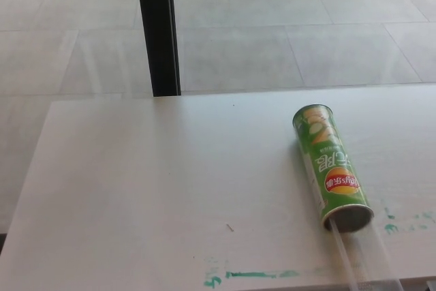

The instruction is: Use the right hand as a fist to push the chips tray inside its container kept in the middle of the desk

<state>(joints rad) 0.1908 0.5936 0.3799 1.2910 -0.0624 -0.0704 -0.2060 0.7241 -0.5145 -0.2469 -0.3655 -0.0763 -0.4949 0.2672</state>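
Observation:
A green chips can [331,165] lies on its side on the white desk [170,189], right of the middle, with its open mouth [348,218] facing the near edge. A clear plastic chips tray [364,257] sticks out of that mouth and reaches toward the desk's front edge at the bottom right. Neither of my hands shows in the head view.
Green paint smears [248,275] mark the desk near its front edge and at the right. A black vertical post [158,28] stands behind the desk's far edge, with pale tiled floor [293,25] beyond.

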